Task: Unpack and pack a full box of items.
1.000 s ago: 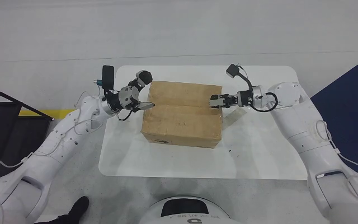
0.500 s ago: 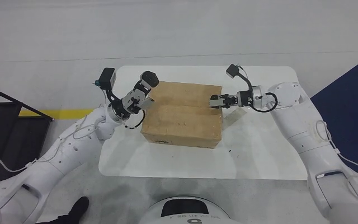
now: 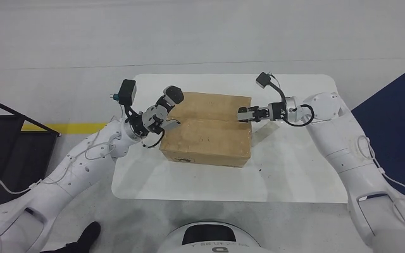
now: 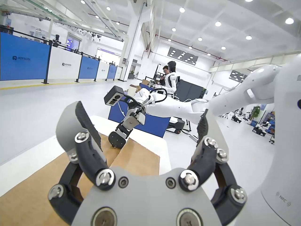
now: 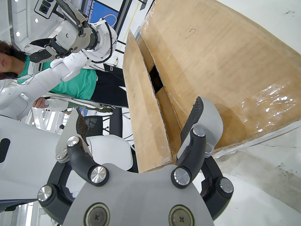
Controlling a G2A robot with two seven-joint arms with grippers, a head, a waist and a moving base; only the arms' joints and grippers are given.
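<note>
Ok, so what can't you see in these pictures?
- What is inside the box: in the top view its flaps cover it; in the right wrist view the gap between them is dark.
- Whether the left jaws touch the box: the top view looks from above; in the left wrist view their own mount hides the cardboard beneath.
- The box's underside: the table hides it.

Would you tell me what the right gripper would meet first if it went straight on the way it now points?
Most likely the raised flap of the cardboard box: its end edge sits between the open fingers of the right gripper.
</note>
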